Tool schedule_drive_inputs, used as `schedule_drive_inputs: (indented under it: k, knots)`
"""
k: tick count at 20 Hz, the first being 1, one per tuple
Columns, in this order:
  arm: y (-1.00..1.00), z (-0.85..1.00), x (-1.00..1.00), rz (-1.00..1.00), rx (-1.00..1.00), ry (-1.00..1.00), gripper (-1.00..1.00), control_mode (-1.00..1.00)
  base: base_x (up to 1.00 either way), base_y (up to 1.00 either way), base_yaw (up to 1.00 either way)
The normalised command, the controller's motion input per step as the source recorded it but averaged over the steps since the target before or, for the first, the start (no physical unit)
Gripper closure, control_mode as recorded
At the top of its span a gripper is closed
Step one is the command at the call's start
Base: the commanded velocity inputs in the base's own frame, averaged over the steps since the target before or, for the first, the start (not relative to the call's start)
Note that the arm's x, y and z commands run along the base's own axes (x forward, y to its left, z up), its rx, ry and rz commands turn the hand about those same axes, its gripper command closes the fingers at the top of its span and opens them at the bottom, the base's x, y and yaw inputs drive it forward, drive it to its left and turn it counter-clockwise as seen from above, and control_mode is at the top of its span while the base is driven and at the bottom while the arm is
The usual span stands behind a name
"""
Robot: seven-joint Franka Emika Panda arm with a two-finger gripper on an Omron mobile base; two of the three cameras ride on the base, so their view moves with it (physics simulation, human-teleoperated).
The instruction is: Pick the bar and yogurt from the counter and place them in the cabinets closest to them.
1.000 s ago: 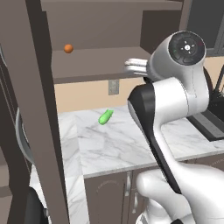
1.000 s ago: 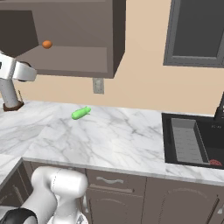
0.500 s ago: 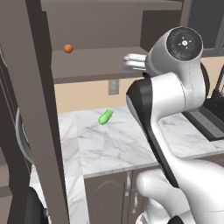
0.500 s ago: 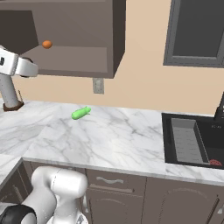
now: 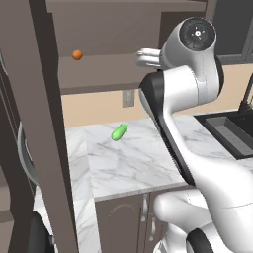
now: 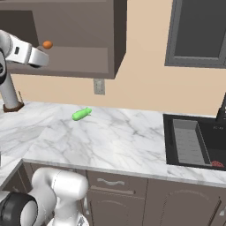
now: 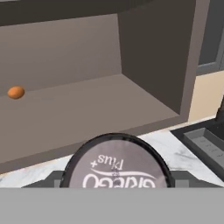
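In the hand view the yogurt [image 7: 116,168], a dark cup with a grey printed lid, sits between my two finger tips, with my gripper [image 7: 116,180] shut on it. The open wall cabinet [image 7: 92,114] lies just ahead, its plain shelf a little above the cup. From the left base view my gripper [image 5: 144,56] is raised at shelf height and points left at the cabinet [image 5: 116,69]. In the right base view the gripper [image 6: 40,61] hangs before the cabinet [image 6: 84,59], high over the marble counter [image 6: 114,143]. The bar is out of view.
An orange ball [image 7: 15,92] rests on the cabinet shelf, toward its left end in the hand view. A green elongated item [image 5: 119,132] lies on the counter [image 5: 133,165] below the cabinet. A dark sink [image 6: 190,142] is set into the counter at the right.
My hand has risen a little and moved closer to the cabinet opening with the yogurt in it. The ball and the green item have stayed where they were.
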Motion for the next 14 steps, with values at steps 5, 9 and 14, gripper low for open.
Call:
schedule_drive_inputs:
  k: [5, 9, 14]
  knots:
    - [0.0, -0.01, 0.29, 0.0, 0.0, -0.01, 1.0, -1.0, 0.0, 0.0, 0.0]
    - [0.0, -0.07, 0.3, 0.0, -0.02, 0.0, 1.0, -1.0, 0.0, 0.0, 0.0]
    - [0.0, 0.0, 0.03, 0.0, 0.0, -0.02, 1.0, -1.0, 0.0, 0.0, 0.0]
